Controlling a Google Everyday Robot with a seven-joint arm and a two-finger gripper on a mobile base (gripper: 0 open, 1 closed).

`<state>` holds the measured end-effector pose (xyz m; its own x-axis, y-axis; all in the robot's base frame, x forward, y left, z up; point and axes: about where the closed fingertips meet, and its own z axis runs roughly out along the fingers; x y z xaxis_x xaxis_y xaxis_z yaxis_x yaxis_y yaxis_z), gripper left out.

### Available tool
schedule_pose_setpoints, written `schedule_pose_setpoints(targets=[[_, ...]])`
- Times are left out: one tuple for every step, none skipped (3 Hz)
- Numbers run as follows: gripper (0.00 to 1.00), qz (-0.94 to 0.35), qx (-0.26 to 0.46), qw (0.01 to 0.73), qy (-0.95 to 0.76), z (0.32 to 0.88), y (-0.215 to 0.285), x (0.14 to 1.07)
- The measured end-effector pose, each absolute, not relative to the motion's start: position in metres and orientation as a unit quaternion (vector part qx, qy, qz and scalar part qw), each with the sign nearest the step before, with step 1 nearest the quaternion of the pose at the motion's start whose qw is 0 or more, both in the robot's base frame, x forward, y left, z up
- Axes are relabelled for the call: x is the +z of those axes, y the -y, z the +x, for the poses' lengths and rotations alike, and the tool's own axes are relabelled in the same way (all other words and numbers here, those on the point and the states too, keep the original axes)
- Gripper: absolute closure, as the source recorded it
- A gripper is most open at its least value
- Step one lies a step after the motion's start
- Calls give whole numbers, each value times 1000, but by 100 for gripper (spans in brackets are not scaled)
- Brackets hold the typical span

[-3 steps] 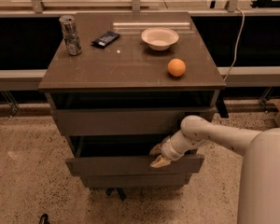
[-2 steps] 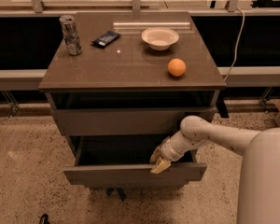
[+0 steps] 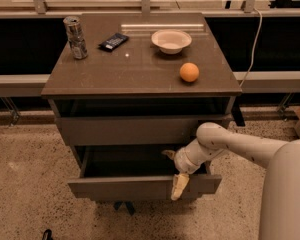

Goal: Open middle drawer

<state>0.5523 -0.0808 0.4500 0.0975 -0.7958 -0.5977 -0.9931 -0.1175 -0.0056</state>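
Middle drawer (image 3: 140, 186) is seen pulled out beyond cabinet (image 3: 140, 69) face; gripper (image 3: 174, 171) is hooked over its front panel's top edge, right end, fingers (image 3: 180, 186) spread apart.

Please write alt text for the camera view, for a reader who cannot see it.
The robot's gripper is at the front edge of the middle drawer, which stands partly open. On the cabinet top are a can, a dark packet, a white bowl and an orange.

Middle drawer (image 3: 120, 186) is looking grey-brown, with the cream gripper (image 3: 173, 175) sitting at its front's top edge. Fruit (image 3: 189, 72) is glowing orange, bowl (image 3: 171, 40) showing off-white, can (image 3: 76, 36) shining silver, floor (image 3: 25, 184) looking speckled beige.
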Motion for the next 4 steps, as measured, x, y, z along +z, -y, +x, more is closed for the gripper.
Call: schedule_pose_setpoints(targets=[[0,-710,234,211,-630,552,81,450],[0,-704,235,221,-632,562,72,439],[0,-689,236,232,-644,554,77,428],[0,-685,238,222,-652,539,87,421]])
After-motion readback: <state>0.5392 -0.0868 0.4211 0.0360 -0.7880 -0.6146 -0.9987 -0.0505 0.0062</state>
